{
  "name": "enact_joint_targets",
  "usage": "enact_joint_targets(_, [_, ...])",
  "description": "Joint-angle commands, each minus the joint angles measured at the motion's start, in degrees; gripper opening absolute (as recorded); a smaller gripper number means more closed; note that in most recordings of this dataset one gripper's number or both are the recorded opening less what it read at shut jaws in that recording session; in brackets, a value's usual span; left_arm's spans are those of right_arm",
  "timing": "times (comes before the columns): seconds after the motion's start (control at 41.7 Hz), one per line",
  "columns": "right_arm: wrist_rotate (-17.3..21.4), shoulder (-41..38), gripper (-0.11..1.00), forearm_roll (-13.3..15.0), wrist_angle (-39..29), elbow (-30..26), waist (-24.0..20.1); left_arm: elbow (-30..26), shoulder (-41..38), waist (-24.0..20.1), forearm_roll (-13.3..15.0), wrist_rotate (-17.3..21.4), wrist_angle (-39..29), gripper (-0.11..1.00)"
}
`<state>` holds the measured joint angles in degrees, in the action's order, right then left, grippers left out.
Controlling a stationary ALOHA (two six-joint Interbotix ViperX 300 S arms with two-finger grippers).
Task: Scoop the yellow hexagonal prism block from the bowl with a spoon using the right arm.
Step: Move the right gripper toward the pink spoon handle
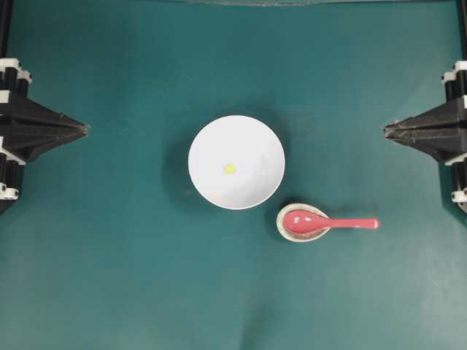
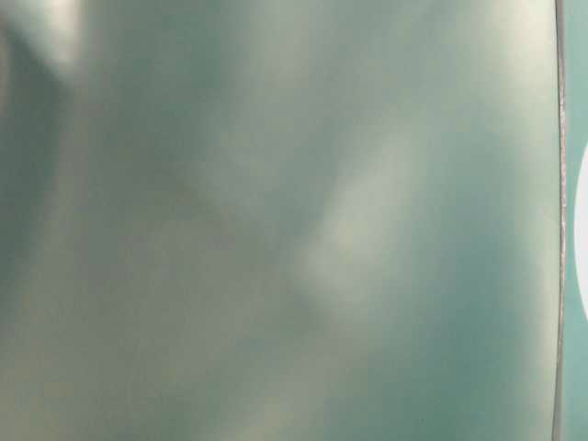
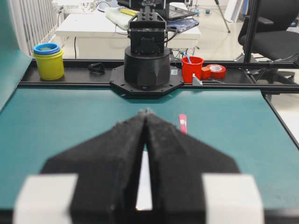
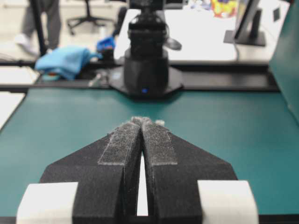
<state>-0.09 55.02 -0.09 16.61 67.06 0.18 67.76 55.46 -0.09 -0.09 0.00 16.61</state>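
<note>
The white bowl [image 1: 236, 162] stands mid-table with the tiny yellow hexagonal prism block [image 1: 230, 168] lying in it. The pink-red spoon [image 1: 328, 222] rests with its scoop in a small speckled beige dish [image 1: 302, 222] to the bowl's lower right, handle pointing right. My left gripper [image 1: 86, 129] is shut and empty at the left edge. My right gripper [image 1: 386, 131] is shut and empty at the right edge, above the spoon's handle end. In the left wrist view the gripper [image 3: 146, 112] points at the bowl, and the spoon's handle [image 3: 182, 123] shows beyond it. In the right wrist view the gripper [image 4: 144, 120] is shut.
The teal table cover [image 1: 109, 255] stretches all round the bowl. The table-level view is a blur of teal with a sliver of the bowl [image 2: 582, 234] at its right edge. Each opposite arm base [image 3: 147, 60] stands at the table's far end in the wrist views.
</note>
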Motion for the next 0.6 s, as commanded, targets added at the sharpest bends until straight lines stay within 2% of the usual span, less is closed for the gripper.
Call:
enact_joint_targets(0.0, [0.4, -0.1, -0.01, -0.2, 0.4, -1.1, 0.0, -1.0, 0.1, -0.6, -0.6, 0.4, -1.4, 0.00])
enact_joint_targets(0.168, [0.6, -0.1, 0.01, -0.8, -0.4, -2.0, 0.0, -1.0, 0.2, -1.5, -0.7, 0.4, -1.8, 0.00])
enact_joint_targets(0.24, [0.6, -0.1, 0.05, -0.8, -0.4, -2.0, 0.0, -1.0, 0.2, -1.5, -0.7, 0.4, -1.8, 0.00])
enact_joint_targets(0.48, [0.6, -0.4, 0.51, -0.8, -1.5, -1.8, 0.0, -0.9, 0.1, -1.5, -0.7, 0.4, -1.8, 0.00])
enact_joint_targets(0.576, [0.7, -1.1, 0.56, -0.8, -1.6, -1.6, 0.0, -0.9, 0.1, -1.5, -0.7, 0.4, -1.8, 0.00])
